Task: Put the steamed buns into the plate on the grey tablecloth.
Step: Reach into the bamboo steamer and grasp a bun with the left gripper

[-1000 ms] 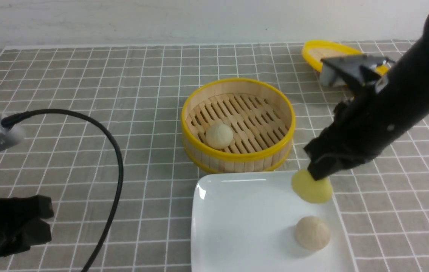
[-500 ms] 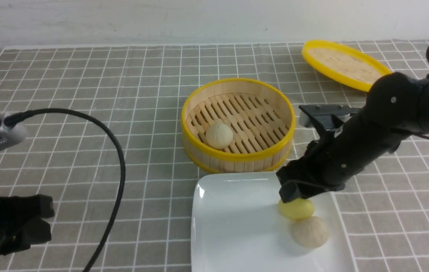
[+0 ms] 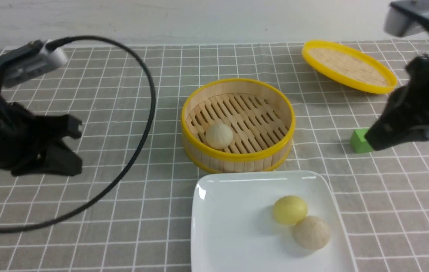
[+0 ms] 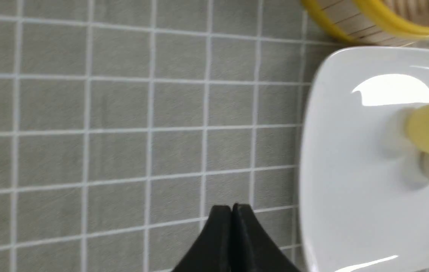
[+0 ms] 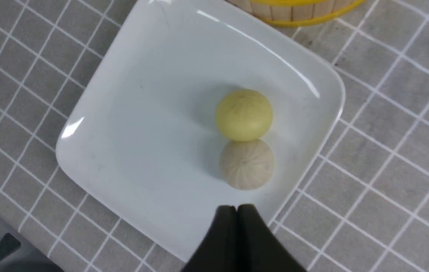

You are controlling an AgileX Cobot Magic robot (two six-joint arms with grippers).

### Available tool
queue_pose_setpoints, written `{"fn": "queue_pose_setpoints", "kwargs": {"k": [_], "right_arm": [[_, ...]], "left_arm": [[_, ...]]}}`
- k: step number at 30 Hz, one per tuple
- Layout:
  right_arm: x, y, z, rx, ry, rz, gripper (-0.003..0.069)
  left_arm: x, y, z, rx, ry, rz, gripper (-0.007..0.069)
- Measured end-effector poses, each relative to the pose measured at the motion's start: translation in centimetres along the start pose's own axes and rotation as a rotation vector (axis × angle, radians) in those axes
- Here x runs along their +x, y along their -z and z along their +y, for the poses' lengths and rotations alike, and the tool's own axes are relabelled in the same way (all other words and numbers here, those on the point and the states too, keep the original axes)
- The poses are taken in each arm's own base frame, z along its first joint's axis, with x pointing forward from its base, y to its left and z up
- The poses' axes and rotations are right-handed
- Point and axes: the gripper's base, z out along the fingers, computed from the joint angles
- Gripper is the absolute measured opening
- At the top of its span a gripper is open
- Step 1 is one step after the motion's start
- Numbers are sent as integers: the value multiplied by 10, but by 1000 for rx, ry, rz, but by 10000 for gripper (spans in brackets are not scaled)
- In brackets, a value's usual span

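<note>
Steamed buns (image 5: 247, 164): pale yellow pleated bun (image 3: 290, 209) touching beige pleated bun (image 3: 311, 232) on glossy white square plate (image 3: 233, 234), nearest on grey gridded tablecloth (image 3: 142, 234), likely leaving room for third bun (image 3: 219, 136), beyond in round yellow-rimmed bamboo steamer basket (image 3: 237, 156). Left claw (image 4: 231, 211) and right claw (image 5: 237, 211) pinched together, empty; plain from wrist views only.

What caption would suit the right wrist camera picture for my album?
Past the shut right pincer, a yellow bun and a beige bun sit touching on the white plate.

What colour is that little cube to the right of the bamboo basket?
Green; the cube shows best in the front view.
</note>
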Motion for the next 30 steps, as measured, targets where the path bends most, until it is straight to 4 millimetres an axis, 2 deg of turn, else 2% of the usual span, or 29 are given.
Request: {"fn": "queue_pose_setpoints", "kwargs": {"k": [1, 2, 6, 11, 12, 13, 15, 17, 18, 19, 20, 25, 30], "right_arm": [[17, 16, 5, 18, 7, -27, -15], [24, 20, 7, 24, 6, -32, -15], [70, 39, 14, 54, 9, -66, -15], [117, 35, 14, 101, 18, -60, -15], [119, 36, 14, 108, 21, -65, -15], [130, 35, 12, 134, 29, -60, -13], [141, 33, 9, 170, 30, -54, -12], [148, 34, 8, 186, 22, -65, -11], [149, 34, 8, 188, 21, -65, -11], [150, 36, 8, 197, 21, -88, -11], [150, 37, 8, 202, 22, -100, -10], [149, 37, 8, 207, 21, -122, -10], [148, 37, 7, 211, 23, -129, -8]], "left_arm": [[-11, -9, -6, 56, -9, 33, 2], [-18, -13, -10, 85, -17, 41, 2], [-42, -40, -40, 155, -103, 101, 24], [-65, -79, -91, 194, -221, 153, 113], [-67, -82, -95, 192, -226, 155, 129], [-74, -93, -109, 179, -232, 162, 169], [-88, -111, -122, 137, -248, 153, 239], [-96, -127, -133, 93, -270, 144, 291], [-97, -128, -133, 87, -275, 142, 297], [-102, -145, -140, 46, -312, 139, 331], [-105, -153, -146, 21, -346, 128, 349], [-111, -186, -157, -59, -443, 117, 370], [-114, -210, -152, -131, -491, 109, 365]]}}
